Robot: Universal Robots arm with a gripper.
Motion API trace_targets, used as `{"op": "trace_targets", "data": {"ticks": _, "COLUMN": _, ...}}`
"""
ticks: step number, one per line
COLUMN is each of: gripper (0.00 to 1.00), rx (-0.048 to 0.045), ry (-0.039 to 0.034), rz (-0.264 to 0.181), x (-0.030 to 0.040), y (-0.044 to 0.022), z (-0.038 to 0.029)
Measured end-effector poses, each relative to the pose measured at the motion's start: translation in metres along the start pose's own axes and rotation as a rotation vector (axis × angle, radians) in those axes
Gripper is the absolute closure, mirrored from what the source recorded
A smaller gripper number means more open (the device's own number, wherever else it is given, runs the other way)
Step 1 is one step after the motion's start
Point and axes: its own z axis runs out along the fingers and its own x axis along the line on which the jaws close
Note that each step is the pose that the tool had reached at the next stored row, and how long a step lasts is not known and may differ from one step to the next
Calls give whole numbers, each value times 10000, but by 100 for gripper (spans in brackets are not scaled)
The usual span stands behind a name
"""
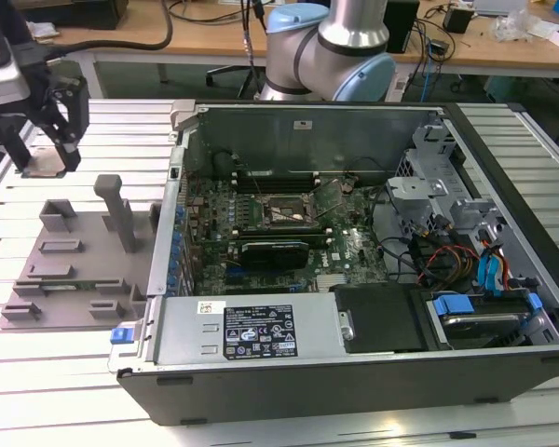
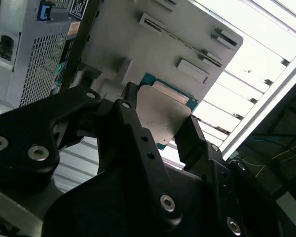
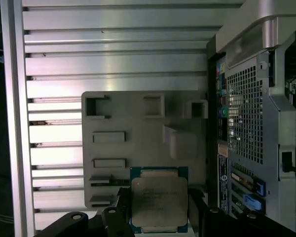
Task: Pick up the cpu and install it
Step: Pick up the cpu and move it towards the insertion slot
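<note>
The claw [image 1: 47,156], at the exterior view's upper left, is clamped on the cpu [image 1: 43,169], its silvery plate pinched between black fingers [image 2: 130,111] in both wrist views, above the grey tray [image 1: 74,279]. Pickup looks done. The motherboard socket [image 1: 284,214], mid-frame inside the open computer case [image 1: 354,358], awaits its chip.

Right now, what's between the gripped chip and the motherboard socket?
In the exterior view, table slats, the tray's post and the case's side wall separate the chip from the socket.
</note>
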Motion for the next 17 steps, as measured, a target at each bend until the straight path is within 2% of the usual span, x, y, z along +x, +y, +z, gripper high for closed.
{"op": "trace_targets", "data": {"ticks": 2, "gripper": 45, "rx": 1, "ry": 1, "rz": 1, "x": -153, "y": 5, "z": 3}}
{"op": "trace_targets", "data": {"ticks": 3, "gripper": 45, "rx": 0, "ry": 0, "rz": 1, "x": -193, "y": 7, "z": 5}}
{"op": "trace_targets", "data": {"ticks": 10, "gripper": 45, "rx": 0, "ry": 0, "rz": 1, "x": -402, "y": 13, "z": 11}}
{"op": "trace_targets", "data": {"ticks": 12, "gripper": 45, "rx": 1, "ry": 1, "rz": 0, "x": -497, "y": 16, "z": 13}}
{"op": "trace_targets", "data": {"ticks": 17, "gripper": 45, "rx": 1, "ry": 1, "rz": 1, "x": -650, "y": 21, "z": 17}}
